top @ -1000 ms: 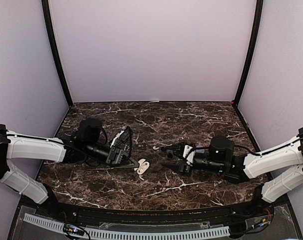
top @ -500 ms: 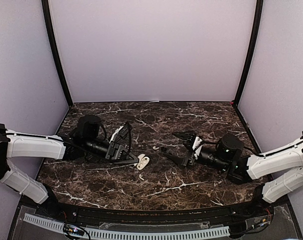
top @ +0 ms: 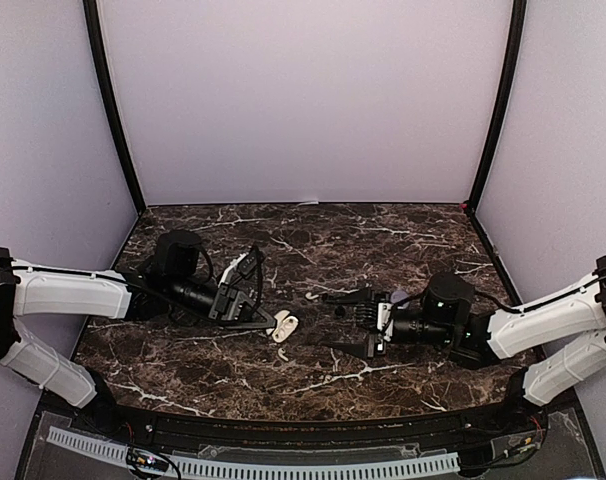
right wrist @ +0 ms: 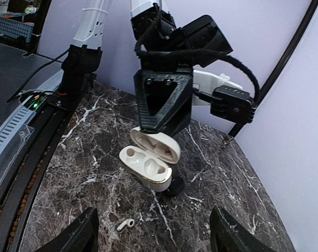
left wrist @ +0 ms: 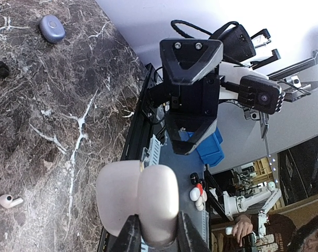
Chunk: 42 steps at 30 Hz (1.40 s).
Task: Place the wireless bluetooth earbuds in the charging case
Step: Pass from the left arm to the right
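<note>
while the left gripper [left wrist: 156, 233] clamps the open white charging case [right wrist: 150, 157], the right gripper [top: 349, 320] faces it with its fingers spread wide, holding nothing. a white earbud [right wrist: 126, 224] lies on the marble table [top: 403, 235] near the case, and a dark earbud [left wrist: 1, 69] lies farther off.

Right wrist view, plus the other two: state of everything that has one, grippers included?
White oval charging case: lid open, both sockets empty, held off the surface.
Left gripper: shut on the white case.
Right gripper: open, holding nothing.
Bluish-purple oval case: lid closed, lying flat.
White stemmed earbud: lying loose, outside any case.
Small dark earbud: lying loose, outside any case.
</note>
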### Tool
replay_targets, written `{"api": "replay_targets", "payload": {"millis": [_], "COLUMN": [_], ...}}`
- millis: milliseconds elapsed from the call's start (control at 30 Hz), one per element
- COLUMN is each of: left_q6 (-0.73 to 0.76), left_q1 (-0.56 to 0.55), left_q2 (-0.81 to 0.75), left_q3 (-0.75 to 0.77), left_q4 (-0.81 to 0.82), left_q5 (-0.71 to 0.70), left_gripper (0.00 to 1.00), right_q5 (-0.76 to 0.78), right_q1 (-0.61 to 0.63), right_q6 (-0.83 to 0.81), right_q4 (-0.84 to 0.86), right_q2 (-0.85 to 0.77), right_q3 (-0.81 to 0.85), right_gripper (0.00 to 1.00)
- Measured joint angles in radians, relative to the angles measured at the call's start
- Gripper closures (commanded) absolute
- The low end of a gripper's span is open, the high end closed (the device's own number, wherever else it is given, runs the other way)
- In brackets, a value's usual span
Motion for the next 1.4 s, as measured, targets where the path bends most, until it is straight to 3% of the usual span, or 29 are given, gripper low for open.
{"api": "replay_targets", "payload": {"millis": [400, 1400], "left_q6": [-0.001, 0.019], "left_q1": [0.000, 0.000], "left_q2": [0.010, 0.030], "left_q3": [0.002, 0.013], "left_q4": [0.015, 0.014], "left_q5": [0.050, 0.146], "left_gripper": [0.79, 0.78], "right_q5": [-0.169, -0.269], "right_q1": [0.000, -0.018], "right_q6": [-0.087, -0.127], "right_q4": [-0.147, -0.305], "right_q2": [0.101, 0.262], "right_q3": [0.100, 0.309], "right_gripper": [0.34, 0.56]}}
